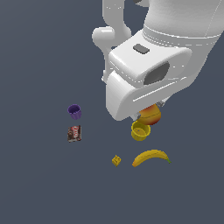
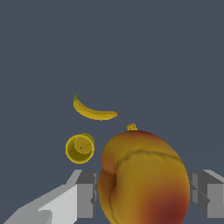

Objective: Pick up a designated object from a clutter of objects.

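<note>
Orange-red peach point(image 2: 144, 179) sits between our gripper point(image 2: 142, 192) fingers point(image 2: 85, 194), one each side w/ small gaps, so spread apart and not yet pinching, we reckon. Peach is just beside the yellow cup point(image 1: 140, 130); banana point(image 1: 151, 157) and small yellow block point(image 1: 116, 160) lie beyond the cup, clear of our approach.

You were looking at a simulated test scene, not a real room: a flat, featureless dark floor point(image 1: 39, 188) carried small rendered props like a banana point(image 1: 151, 157) and purple cup point(image 1: 75, 111).
</note>
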`<state>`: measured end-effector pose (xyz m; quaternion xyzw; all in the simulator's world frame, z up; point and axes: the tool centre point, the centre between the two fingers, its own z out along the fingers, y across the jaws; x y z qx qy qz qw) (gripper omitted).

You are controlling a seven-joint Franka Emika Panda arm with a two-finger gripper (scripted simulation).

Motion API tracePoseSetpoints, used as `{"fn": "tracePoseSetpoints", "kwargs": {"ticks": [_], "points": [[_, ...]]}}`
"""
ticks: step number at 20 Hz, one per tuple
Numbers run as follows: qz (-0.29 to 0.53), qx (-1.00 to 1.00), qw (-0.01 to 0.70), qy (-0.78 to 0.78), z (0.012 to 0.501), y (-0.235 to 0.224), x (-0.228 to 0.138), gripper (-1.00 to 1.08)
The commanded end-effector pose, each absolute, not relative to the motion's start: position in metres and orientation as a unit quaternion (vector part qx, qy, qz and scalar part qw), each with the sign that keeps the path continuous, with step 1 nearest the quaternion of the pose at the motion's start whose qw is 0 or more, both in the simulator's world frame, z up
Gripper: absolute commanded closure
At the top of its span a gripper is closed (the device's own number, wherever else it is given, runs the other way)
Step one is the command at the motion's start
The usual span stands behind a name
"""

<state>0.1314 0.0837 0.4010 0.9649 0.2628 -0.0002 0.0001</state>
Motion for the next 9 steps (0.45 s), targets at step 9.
{"fn": "tracePoseSetpoints", "kwargs": {"ticks": [9], "points": [[0.0, 0.965, 0.0, 0.263, 0.4109, 0.0896, 0.138, 1.08]]}}
